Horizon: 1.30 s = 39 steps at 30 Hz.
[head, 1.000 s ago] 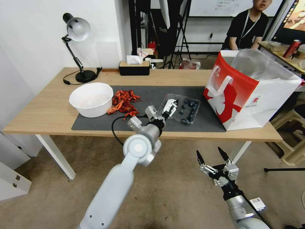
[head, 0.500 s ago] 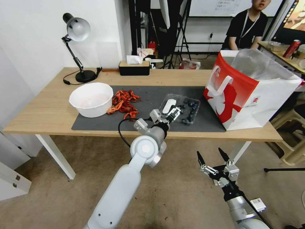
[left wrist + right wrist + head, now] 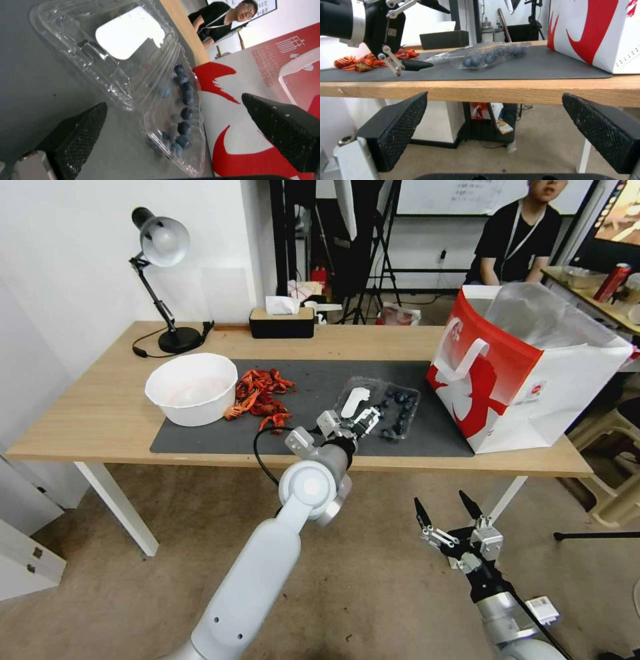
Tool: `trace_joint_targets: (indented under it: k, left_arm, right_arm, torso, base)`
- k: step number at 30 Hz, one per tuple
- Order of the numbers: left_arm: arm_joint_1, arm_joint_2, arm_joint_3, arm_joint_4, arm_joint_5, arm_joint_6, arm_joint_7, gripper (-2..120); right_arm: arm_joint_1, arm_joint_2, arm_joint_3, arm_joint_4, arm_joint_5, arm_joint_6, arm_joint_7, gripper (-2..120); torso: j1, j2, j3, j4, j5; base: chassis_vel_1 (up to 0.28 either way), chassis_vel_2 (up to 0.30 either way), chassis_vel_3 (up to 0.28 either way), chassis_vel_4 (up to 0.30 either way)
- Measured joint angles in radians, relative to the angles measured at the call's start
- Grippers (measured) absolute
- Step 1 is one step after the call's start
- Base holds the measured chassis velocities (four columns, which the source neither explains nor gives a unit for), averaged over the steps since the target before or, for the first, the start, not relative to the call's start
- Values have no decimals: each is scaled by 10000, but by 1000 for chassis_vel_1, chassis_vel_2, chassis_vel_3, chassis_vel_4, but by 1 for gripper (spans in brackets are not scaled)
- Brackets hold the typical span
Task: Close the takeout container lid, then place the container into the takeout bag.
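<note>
The takeout container is seen just right of centre in the head view, lying open on the dark mat, blueberries in its right half. The lid, with its white label, is spread flat to the left. The takeout bag stands at the right of the frame, mouth open.

For the closing step, the lid's free edge is probably best caught from the left and swung over the hinge onto the berries, then pressed until seated.

The left gripper is held low at the container's near edge, jaws spread and empty. The right gripper is parked below the table edge at lower right, jaws apart.
</note>
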<state>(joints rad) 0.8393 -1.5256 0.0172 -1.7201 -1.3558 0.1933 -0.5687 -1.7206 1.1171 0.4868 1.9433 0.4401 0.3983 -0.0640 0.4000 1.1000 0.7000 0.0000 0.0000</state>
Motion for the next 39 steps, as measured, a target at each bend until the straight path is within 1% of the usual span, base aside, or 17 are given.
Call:
trace_joint_targets:
  k: [25,39]
  left_arm:
    - [-374,-228,-76,586,-31,-100,96,100]
    - [-353,-319,-105,599,-37,-392,567,100]
  right_arm:
    - [29,-10,-41,-116,0,69,-22,100]
    - [7,-12,-59,-150,-14,119,-35,100]
  torso:
    - [0,0,0,0,0]
    - [0,0,0,0,0]
  base:
    - [0,0,0,0]
    - [0,0,0,0]
